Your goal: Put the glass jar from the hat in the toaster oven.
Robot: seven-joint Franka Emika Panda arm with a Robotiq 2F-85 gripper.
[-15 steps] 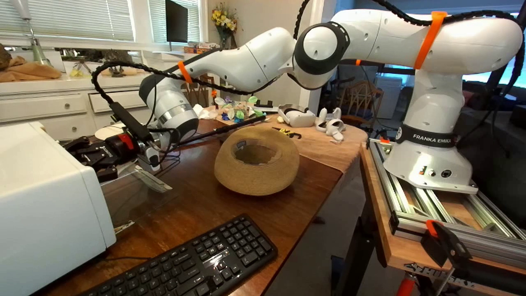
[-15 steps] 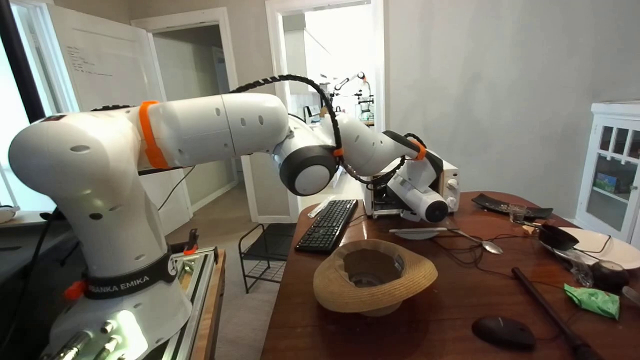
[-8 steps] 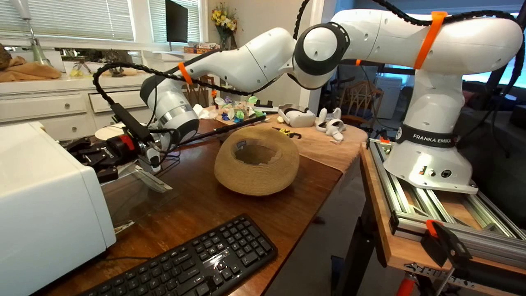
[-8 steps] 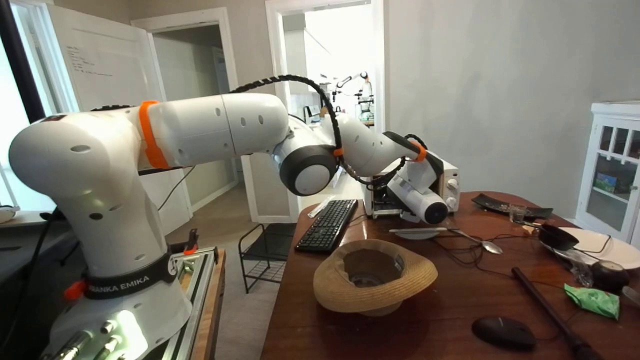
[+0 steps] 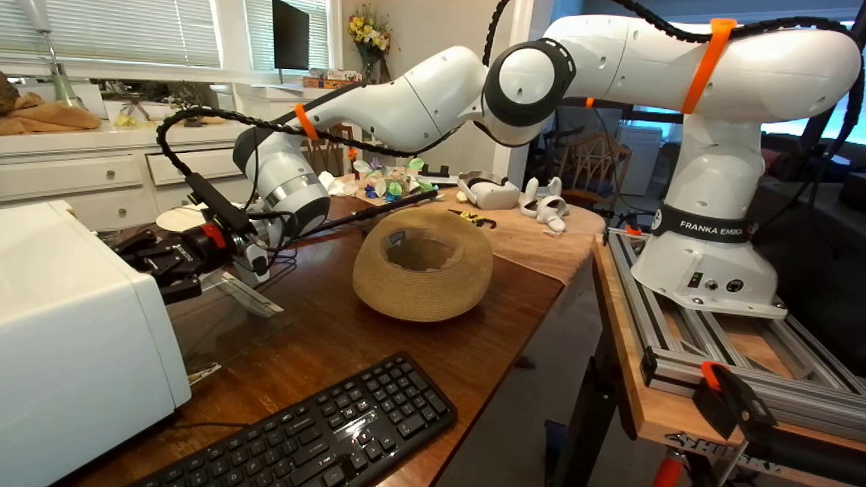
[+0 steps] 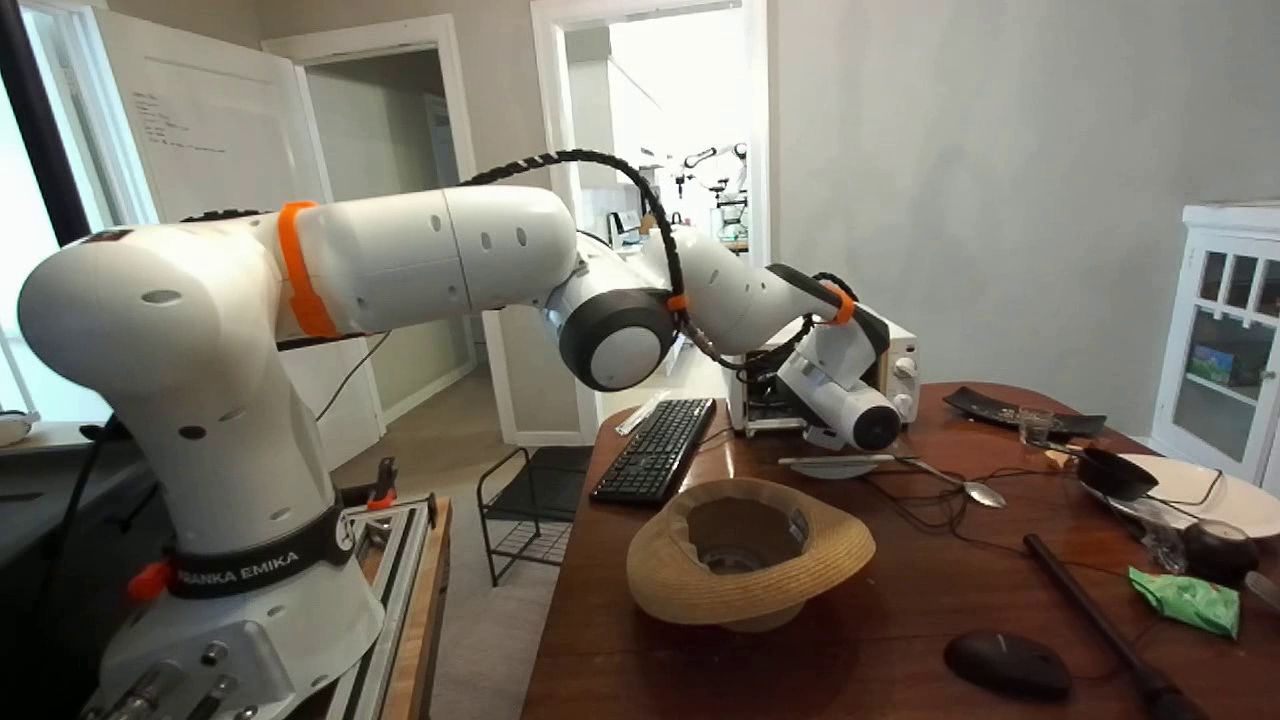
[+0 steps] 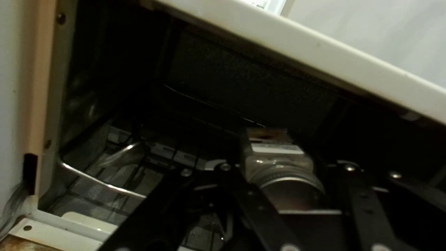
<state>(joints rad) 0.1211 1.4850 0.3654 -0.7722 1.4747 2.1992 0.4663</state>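
The white toaster oven (image 5: pixel 88 318) stands with its front open; it also shows in an exterior view (image 6: pixel 903 372). My gripper (image 5: pixel 152 260) reaches into its opening. In the wrist view my gripper (image 7: pixel 287 167) has its black fingers on both sides of the glass jar (image 7: pixel 278 162), inside the dark cavity. The jar has a round metal lid facing the camera and a label. The dark hides whether the pads touch it. The jar is hidden in both exterior views. The straw hat (image 5: pixel 433 291) lies crown down on the table; it also shows in an exterior view (image 6: pixel 750 590).
The oven's lowered glass door (image 5: pixel 237 301) lies under my wrist. A wire rack (image 7: pixel 104 183) sits in the cavity. The oven's top edge (image 7: pixel 296 43) is above the fingers. A black keyboard (image 5: pixel 325 426), spoon (image 6: pixel 982 493), mouse (image 6: pixel 1007 665) and rod (image 6: pixel 1100 620) lie on the table.
My gripper and wrist have shifted very slightly outward from the oven, with a small turn. The finger spacing looks unchanged from outside. The hat and oven have not moved.
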